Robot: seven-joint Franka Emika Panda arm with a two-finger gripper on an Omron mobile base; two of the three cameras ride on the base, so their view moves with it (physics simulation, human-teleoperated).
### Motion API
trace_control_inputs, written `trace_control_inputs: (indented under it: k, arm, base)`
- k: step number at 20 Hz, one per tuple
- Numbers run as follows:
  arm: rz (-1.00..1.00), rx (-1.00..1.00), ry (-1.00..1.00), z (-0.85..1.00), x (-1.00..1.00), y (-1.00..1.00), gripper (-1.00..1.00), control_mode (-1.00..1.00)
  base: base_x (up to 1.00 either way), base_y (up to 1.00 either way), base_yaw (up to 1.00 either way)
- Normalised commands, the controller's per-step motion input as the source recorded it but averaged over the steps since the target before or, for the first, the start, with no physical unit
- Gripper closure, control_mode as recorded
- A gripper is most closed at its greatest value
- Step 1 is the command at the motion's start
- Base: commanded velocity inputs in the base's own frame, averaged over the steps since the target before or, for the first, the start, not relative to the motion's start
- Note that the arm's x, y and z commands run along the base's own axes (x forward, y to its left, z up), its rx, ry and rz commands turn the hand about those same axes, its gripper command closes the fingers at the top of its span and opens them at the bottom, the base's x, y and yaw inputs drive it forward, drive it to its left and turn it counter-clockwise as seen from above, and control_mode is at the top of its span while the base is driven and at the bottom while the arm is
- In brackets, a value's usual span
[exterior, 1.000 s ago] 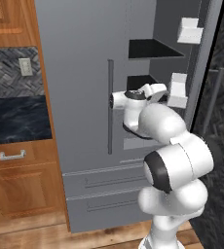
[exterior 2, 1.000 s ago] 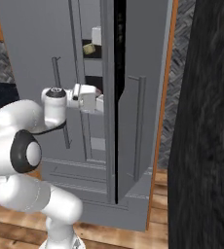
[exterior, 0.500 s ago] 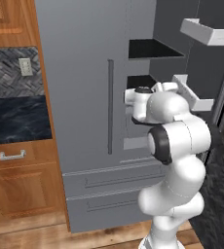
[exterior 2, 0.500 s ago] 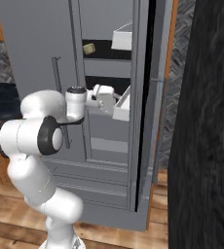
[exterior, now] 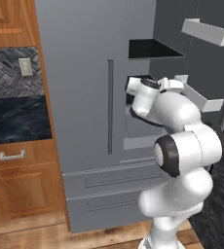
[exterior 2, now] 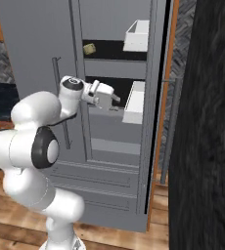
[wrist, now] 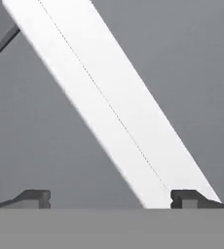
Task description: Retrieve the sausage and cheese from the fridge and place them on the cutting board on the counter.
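Tall grey French-door fridge (exterior 2: 109, 29) fills centre of both base views; right door (exterior 2: 156, 107) stands swung wide, edge-on at centre-right of right base view, so dark inner shelves are exposed for retrieval. Left door w/ long vertical bar handle (exterior: 110, 104) is shut.

Task items: a small tan-yellow chunk (exterior 2: 89, 48) sits on upper dark shelf, upper centre-left of right base view. Too small to tell whether it is the cheese or sthg else. Sausage, cutting board: cannot locate in these frames. Glossy black counter (exterior: 16, 119) w/ reddish wooden cabinets (exterior: 21, 187) lies at left of left base view, well apart from the arm.

White door bins (exterior 2: 136, 34) hang on inside of open door; one lower bin (exterior 2: 134, 101) is just beside the tool.

Gripper (exterior 2: 115, 99): fingers spread wide, nothing between them. Hand view confirms: both dark tips far apart at bottom, a white slanted bin edge (wrist: 109, 102) crossing diagonally in front.

Arm pose: rises from base, elbow folded high, forearm level, wrist pointed into fridge opening at mid-shelf height. Judgement: reach phase, nothing grasped yet; bin close to tool is a collision risk.
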Motion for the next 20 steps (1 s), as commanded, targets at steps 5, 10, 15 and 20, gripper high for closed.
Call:
trace_control_inputs:
  k: [5,10,15,20]
  arm:
    - [0.43,0.19,-0.26,-0.03,-0.97,0.76,-1.0,-1.0]
    - [0.53,0.33,0.09,0.0,-0.38,0.7,-1.0,-1.0]
    - [0.51,0.3,0.11,0.09,0.0,0.98,-1.0,-1.0]
    - [0.25,0.37,-0.08,0.53,0.04,0.89,-1.0,-1.0]
  base:
    - [0.0,0.0,0.0]
    - [0.0,0.0,0.0]
    - [0.0,0.0,0.0]
    - [0.0,0.0,0.0]
